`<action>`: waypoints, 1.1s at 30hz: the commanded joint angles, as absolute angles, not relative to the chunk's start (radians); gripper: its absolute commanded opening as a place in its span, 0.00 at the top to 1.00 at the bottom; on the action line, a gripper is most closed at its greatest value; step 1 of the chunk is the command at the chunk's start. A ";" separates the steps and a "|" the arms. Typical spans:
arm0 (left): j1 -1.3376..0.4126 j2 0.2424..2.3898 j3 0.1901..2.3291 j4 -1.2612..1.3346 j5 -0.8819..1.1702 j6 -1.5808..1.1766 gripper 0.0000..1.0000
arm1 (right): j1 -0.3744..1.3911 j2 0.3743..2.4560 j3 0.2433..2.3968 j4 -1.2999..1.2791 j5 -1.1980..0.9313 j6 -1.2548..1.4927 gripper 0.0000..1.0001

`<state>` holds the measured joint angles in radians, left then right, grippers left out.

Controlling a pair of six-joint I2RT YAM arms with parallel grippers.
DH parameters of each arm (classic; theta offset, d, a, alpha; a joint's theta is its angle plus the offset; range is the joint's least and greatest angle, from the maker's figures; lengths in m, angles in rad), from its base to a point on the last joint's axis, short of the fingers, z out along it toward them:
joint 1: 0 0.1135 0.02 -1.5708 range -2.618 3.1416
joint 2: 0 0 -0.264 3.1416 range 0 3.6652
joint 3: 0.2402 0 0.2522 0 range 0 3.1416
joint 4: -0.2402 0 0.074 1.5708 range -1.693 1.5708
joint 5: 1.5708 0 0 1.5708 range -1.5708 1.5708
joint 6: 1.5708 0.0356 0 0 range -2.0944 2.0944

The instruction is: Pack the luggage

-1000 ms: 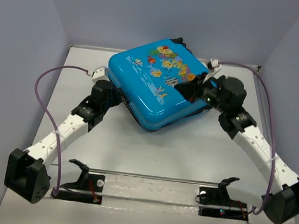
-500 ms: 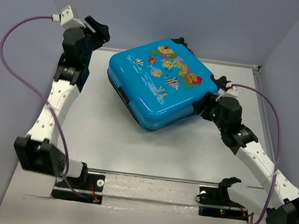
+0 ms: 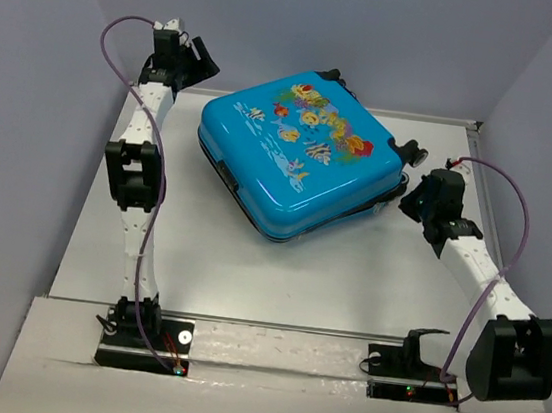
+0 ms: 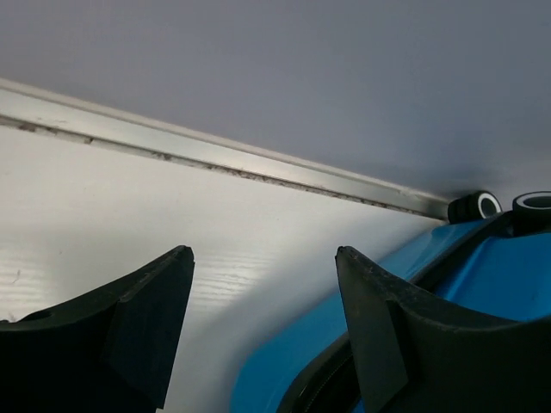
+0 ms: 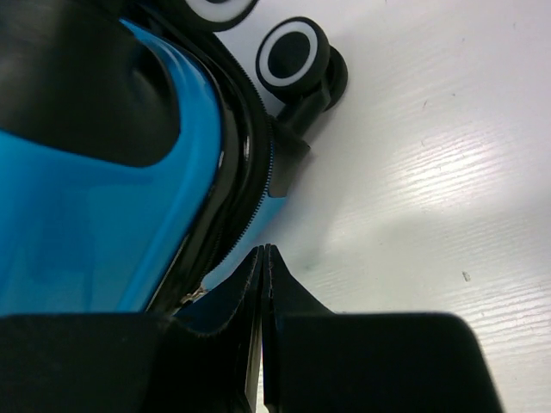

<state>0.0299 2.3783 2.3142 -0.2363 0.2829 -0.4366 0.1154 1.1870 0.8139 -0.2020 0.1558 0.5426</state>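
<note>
The luggage (image 3: pixel 297 159) lies closed and flat on the white table, its fish-print face up and turned diagonally. My left gripper (image 3: pixel 197 62) is raised at the back left corner, off the luggage's left corner. In the left wrist view the left gripper (image 4: pixel 263 258) is open and empty, with the blue shell (image 4: pixel 284 361) low on the right. My right gripper (image 3: pixel 405 185) sits by the luggage's right side near its wheels (image 5: pixel 293 56). There the right gripper (image 5: pixel 265 251) is shut on nothing, its tips beside the black zipper edge (image 5: pixel 244 194).
Grey walls enclose the table at the back and on both sides, with a metal strip (image 4: pixel 215 159) along the back edge. A rail with two black mounts (image 3: pixel 278 353) runs across the front between the arm bases.
My left arm moved from the luggage's left side to the back left corner and its gripper opened. My right gripper came off the lid, dropped to the right side, opened and shut again.
</note>
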 commanded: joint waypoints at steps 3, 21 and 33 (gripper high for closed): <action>0.035 2.420 2.448 -0.086 0.479 -0.456 0.21 | 0.098 1.291 0.848 -0.129 0.103 0.519 0.93; -0.136 2.117 1.545 0.555 0.480 -0.584 0.61 | 0.098 1.673 1.160 0.126 -0.231 0.535 0.93; -0.346 1.585 0.886 0.672 0.244 -0.647 0.71 | 0.179 1.830 1.407 0.034 -0.518 0.439 0.89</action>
